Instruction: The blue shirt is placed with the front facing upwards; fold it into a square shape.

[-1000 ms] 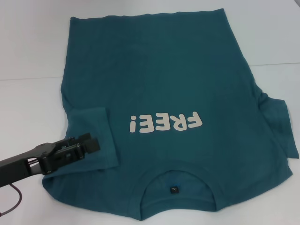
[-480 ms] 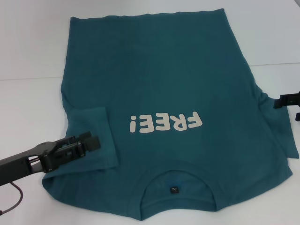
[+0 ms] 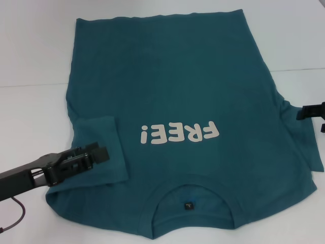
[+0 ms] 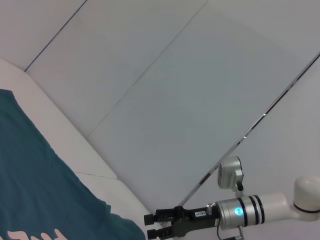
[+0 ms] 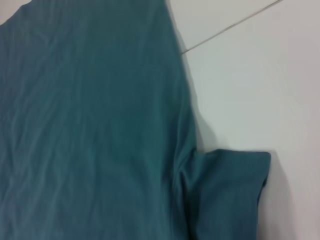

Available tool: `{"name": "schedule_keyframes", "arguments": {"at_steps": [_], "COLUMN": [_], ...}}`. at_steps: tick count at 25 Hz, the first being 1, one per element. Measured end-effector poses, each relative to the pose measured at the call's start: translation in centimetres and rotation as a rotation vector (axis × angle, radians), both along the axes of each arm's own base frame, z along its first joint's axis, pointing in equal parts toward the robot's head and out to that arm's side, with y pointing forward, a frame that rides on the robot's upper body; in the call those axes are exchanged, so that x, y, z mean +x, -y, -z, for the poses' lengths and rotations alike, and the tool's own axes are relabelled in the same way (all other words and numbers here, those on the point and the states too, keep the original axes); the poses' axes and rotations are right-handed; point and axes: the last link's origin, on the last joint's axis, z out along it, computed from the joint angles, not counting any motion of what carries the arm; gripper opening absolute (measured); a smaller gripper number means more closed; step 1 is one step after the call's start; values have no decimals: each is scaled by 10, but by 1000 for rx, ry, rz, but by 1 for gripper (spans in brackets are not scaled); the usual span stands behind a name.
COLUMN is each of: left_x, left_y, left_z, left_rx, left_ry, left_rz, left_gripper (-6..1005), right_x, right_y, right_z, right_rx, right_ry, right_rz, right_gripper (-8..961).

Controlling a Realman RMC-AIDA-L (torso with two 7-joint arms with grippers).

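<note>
Lying flat, front up, on the white desk (image 3: 30,61): blue shirt (image 3: 172,91), collar (image 3: 190,190) nearest the robot, cream "FREE!" lettering (image 3: 180,133) just beyond it, hem at the far edge. Left sleeve (image 3: 99,147) sitting folded in over the body. Left claw (image 3: 101,154) hovering over that folded sleeve near the shoulder, fingers apart, gripping no cloth. Right sleeve (image 3: 304,137) lying spread out on the desk. Right claw (image 3: 299,113) poking in at the right edge, just above that sleeve by the armpit; fingers apart, gripping nothing.
</note>
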Motion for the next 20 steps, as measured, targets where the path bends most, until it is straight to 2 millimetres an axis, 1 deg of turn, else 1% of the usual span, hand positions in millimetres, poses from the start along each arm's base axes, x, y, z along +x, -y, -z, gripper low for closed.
{"name": "schedule_keyframes", "arguments": {"at_steps": [9,17,20], "left_x": [-2,-3,-3], "left_y": [1,1,1], "left_z": [0,1,1], "left_rx": [2,2,3], "left_ry": [-3,-4,-3], "left_rz": [-7,-12,-14], "left_gripper": [695,695,695], "right_x": [3,-8,-10], "right_y": [-2,-11,-12], "right_z": [12,25,26], "right_rx": [31,23,16], "right_ry": [15,7,5], "right_rz": [5,-18,-20], "right_gripper": [874,871,870]}}
